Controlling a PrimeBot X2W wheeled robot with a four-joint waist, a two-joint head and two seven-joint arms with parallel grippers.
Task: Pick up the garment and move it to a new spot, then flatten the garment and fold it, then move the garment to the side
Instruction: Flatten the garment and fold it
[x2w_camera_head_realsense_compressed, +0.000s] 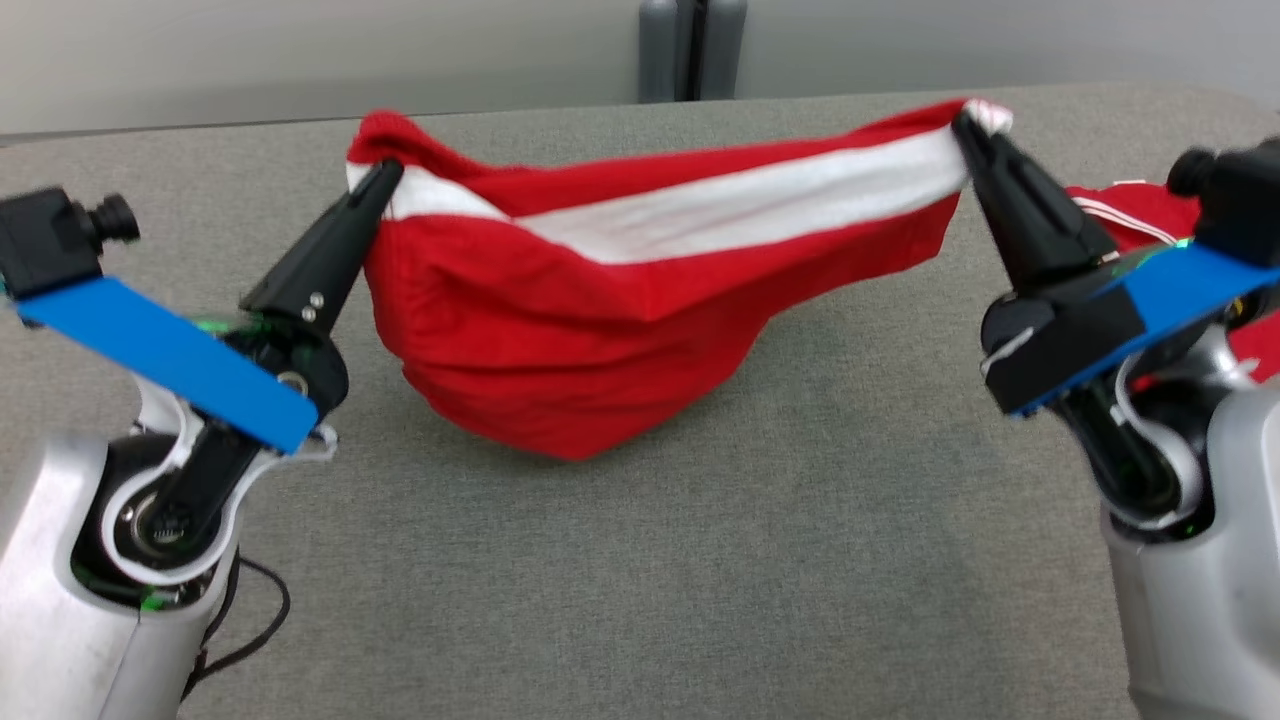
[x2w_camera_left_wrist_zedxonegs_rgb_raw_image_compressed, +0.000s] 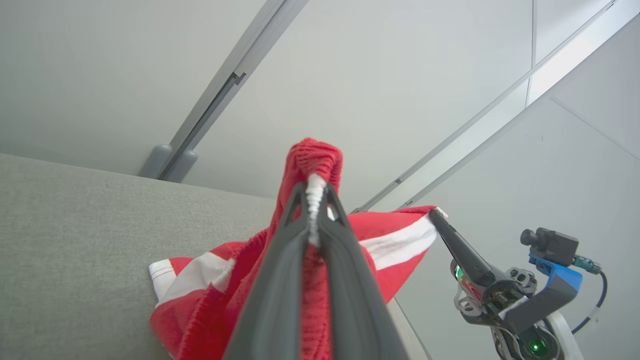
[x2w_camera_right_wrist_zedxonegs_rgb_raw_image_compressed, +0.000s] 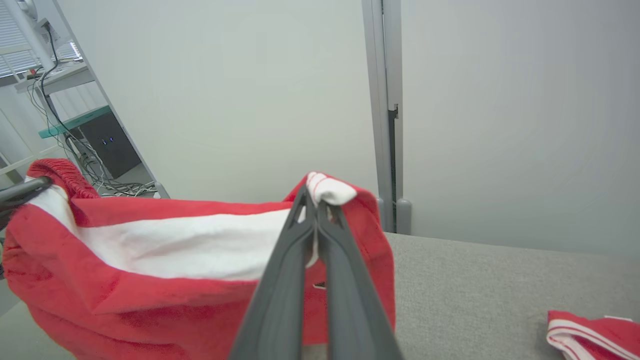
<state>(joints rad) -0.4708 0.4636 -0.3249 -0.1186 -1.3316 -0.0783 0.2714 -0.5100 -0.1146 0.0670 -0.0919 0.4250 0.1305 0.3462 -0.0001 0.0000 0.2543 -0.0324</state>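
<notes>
We note garment (x2w_camera_head_realsense_compressed: 600, 330) strung btw L gripper (x2w_camera_head_realsense_compressed: 385, 175) and R gripper (x2w_camera_head_realsense_compressed: 965, 125), over table (x2w_camera_head_realsense_compressed: 700, 560); 2nd garment (x2w_camera_head_realsense_compressed: 1140, 215) on table, far R.

Grey fabric worktop (x2w_camera_head_realsense_compressed: 640, 560). Red cloth (x2w_camera_head_realsense_compressed: 1140, 205) with white stripes lying on worktop, near its right edge. Grey post (x2w_camera_head_realsense_compressed: 692, 50) upright behind worktop's far edge, against pale wall (x2w_camera_head_realsense_compressed: 300, 50). Past worktop's left end: rack (x2w_camera_right_wrist_zedxonegs_rgb_raw_image_compressed: 60, 80), black box (x2w_camera_right_wrist_zedxonegs_rgb_raw_image_compressed: 107, 147) under it, tangled cables (x2w_camera_right_wrist_zedxonegs_rgb_raw_image_compressed: 95, 165) beside box.
</notes>
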